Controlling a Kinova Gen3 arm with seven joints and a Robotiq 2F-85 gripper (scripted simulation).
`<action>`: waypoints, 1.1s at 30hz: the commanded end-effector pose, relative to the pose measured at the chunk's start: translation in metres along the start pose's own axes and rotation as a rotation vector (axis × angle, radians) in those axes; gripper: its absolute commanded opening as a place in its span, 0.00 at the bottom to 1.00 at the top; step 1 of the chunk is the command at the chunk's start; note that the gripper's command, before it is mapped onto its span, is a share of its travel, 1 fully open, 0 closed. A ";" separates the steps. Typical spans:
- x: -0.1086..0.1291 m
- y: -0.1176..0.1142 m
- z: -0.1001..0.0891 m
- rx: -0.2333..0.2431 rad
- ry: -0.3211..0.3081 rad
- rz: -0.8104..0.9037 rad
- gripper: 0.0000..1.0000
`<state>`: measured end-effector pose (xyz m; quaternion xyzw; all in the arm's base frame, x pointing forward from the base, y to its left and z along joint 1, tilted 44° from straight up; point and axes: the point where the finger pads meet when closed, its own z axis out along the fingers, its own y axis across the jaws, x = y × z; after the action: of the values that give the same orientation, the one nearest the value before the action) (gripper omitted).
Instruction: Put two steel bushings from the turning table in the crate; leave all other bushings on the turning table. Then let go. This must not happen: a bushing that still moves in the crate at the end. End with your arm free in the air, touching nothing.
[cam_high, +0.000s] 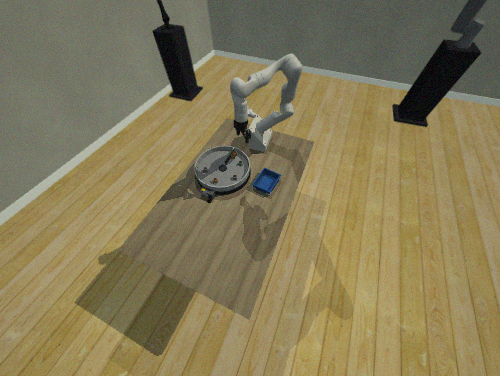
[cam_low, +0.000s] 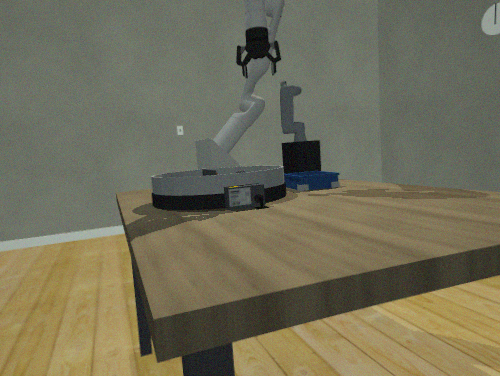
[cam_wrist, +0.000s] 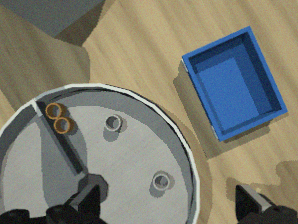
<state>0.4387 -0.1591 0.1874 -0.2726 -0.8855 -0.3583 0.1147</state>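
The grey round turning table (cam_wrist: 95, 160) fills the lower left of the wrist view. Two steel bushings stand upright on it, one near the middle (cam_wrist: 113, 122) and one lower right (cam_wrist: 160, 180). Two orange bushings (cam_wrist: 58, 118) sit side by side at its upper left, next to a dark divider bar. The blue crate (cam_wrist: 234, 90) lies empty on the table top to the right of the turning table. My gripper (cam_wrist: 167, 200) is open and empty, high above the turning table's edge. It also shows in the exterior view (cam_low: 258, 62).
A small black control box (cam_low: 243, 196) is fixed to the turning table's front rim. The arm's base (cam_high: 260, 135) stands behind the turning table (cam_high: 222, 168) and the crate (cam_high: 266, 181). Two black pedestals with other robot arms stand on the floor far off.
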 end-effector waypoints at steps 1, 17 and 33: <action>0.000 0.001 -0.001 0.001 -0.003 -0.001 1.00; -0.001 -0.043 0.030 0.001 -0.003 -0.001 1.00; -0.002 -0.085 0.061 0.002 -0.004 -0.002 1.00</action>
<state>0.3920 -0.1675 0.0943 -0.2716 -0.8866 -0.3569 0.1133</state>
